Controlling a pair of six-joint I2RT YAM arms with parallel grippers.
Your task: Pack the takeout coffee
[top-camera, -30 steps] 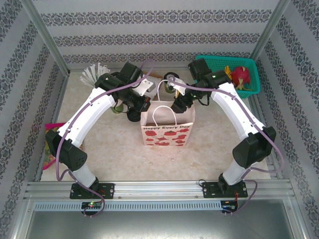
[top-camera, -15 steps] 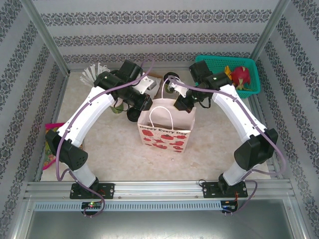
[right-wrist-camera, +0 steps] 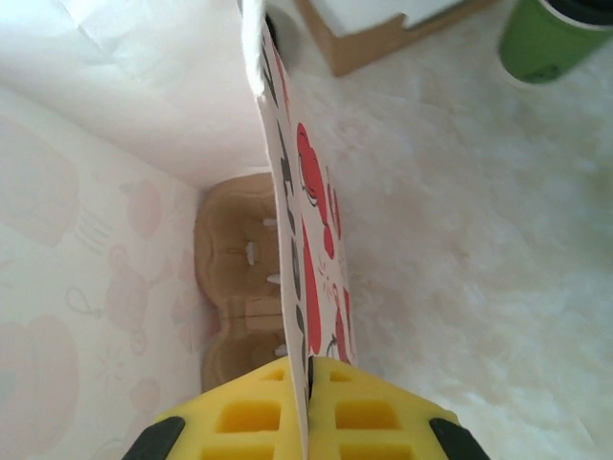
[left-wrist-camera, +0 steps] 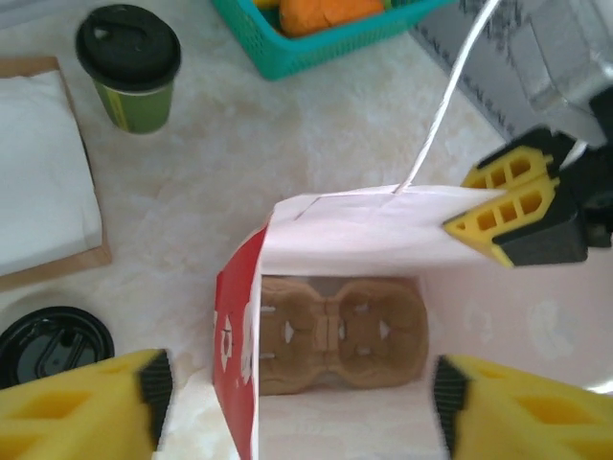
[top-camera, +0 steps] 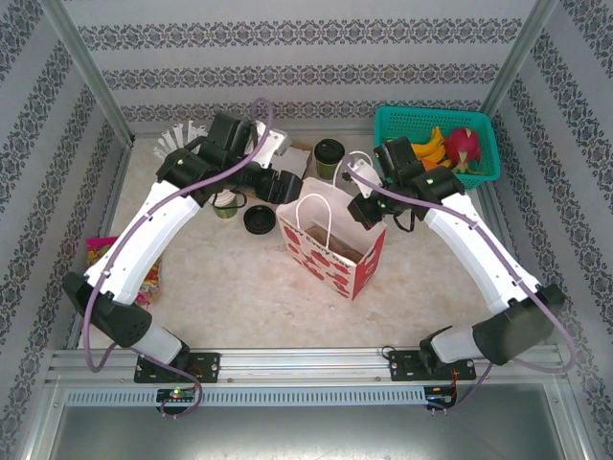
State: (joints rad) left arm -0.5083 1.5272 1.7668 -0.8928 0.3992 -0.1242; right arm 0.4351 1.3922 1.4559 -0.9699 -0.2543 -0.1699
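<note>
The takeout coffee (top-camera: pixel 329 156), a small green cup with a black lid, stands on the table behind the paper bag (top-camera: pixel 335 251); it sits at top left in the left wrist view (left-wrist-camera: pixel 129 67). The white bag with red print stands open and skewed, a brown cup carrier (left-wrist-camera: pixel 340 331) on its floor. My left gripper (top-camera: pixel 287 188) hangs open over the bag's left end, its jaws (left-wrist-camera: pixel 299 393) spread narrower than the mouth and touching nothing. My right gripper (top-camera: pixel 369 213) is shut on the bag's back wall, its yellow fingers (left-wrist-camera: pixel 517 206) pinching the rim.
A teal basket (top-camera: pixel 441 123) of fruit sits at the back right. A loose black lid (top-camera: pixel 259 220), a tray of white napkins (left-wrist-camera: pixel 38 172) and a cup of straws (top-camera: pixel 182 140) crowd the back left. A colourful packet (top-camera: pixel 96 251) lies at the left edge.
My left gripper let go of the bag's left rim and opened. The right gripper shut on the back rim and swung the bag round towards the right.
</note>
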